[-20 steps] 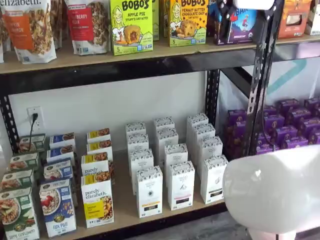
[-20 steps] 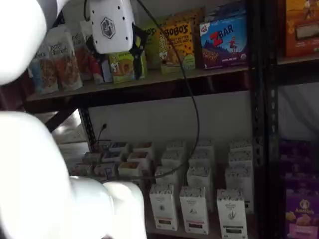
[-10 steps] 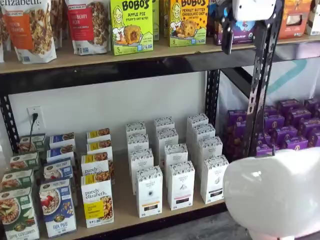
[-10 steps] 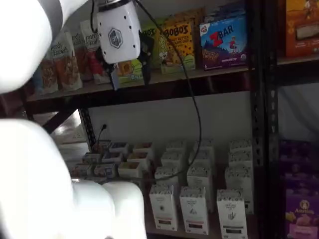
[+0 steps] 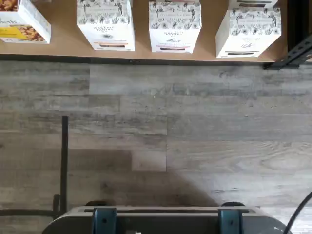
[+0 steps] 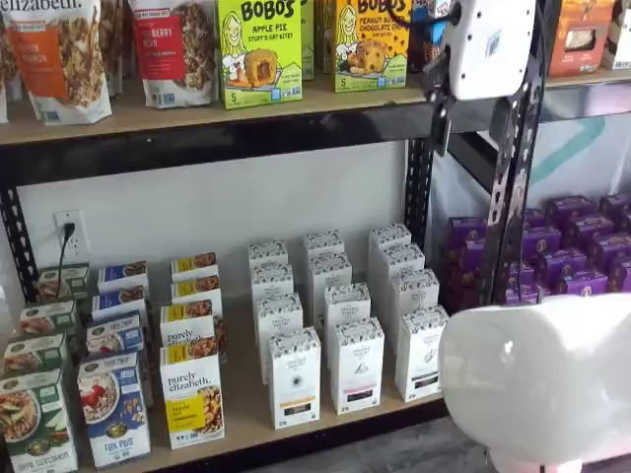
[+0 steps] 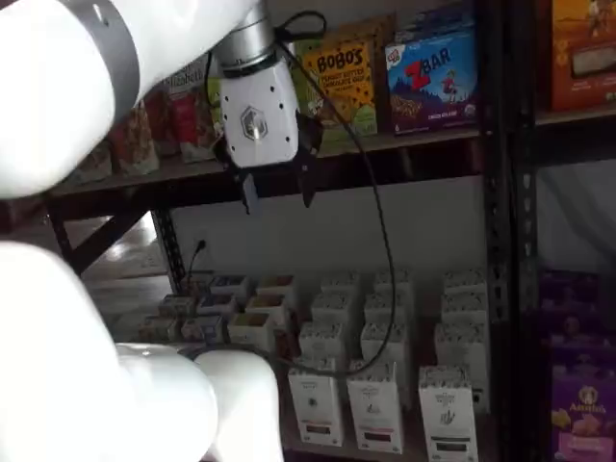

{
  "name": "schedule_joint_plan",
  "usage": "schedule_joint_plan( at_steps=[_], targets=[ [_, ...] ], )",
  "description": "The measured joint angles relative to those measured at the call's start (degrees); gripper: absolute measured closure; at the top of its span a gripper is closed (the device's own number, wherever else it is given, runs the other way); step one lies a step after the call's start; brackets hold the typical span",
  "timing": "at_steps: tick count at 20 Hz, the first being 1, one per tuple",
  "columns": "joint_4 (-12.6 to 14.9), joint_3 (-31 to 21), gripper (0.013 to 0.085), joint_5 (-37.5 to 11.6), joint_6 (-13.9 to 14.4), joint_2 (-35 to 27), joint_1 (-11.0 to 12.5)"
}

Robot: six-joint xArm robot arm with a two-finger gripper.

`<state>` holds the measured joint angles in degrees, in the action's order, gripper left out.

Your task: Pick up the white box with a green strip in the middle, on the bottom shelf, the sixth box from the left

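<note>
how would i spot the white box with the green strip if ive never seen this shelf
Look at the bottom shelf, the pale plywood board under the granola and Bobo's boxes. Three columns of tall white cartons with speckled tops stand right of the yellow-labelled purely elizabeth boxes. The white box fronts the rightmost column, nearest the black post; its low strip is dark greenish, unlike the two front cartons beside it.

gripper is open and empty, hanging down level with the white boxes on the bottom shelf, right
Not quite. The gripper is open and empty, but it hangs high, level with the upper shelf's front rail, far above the white boxes on the bottom shelf, as both shelf views show.
</note>
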<state>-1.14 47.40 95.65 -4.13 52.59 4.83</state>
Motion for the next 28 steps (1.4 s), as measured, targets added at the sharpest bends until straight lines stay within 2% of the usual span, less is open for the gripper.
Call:
schedule_joint_plan(
  at_steps=[4, 9, 17, 22, 24, 26, 28],
  targets=[
    [-0.12, -4.72, 0.013, -5.59, -0.28, 0.09, 0.26],
    [1.16, -10.29, 0.013, -12.88, -0.2, -0.45, 0.24],
    [1.01, -18.36, 0.013, -25.14, -1.63, -4.74, 1.72],
    [0.98, -21.95, 0.013, -32.78, -2.64, -12.01, 2.65],
    [0.68, -23.09, 0.013, -36.96, -3.44, -15.12, 3.31],
    [1.78, -24.4, 0.013, -42.45, -3.14, -17.9, 3.62],
    [1.76, -24.72, 0.013, -45.53, -3.54, -20.4, 4.01]
  ],
)
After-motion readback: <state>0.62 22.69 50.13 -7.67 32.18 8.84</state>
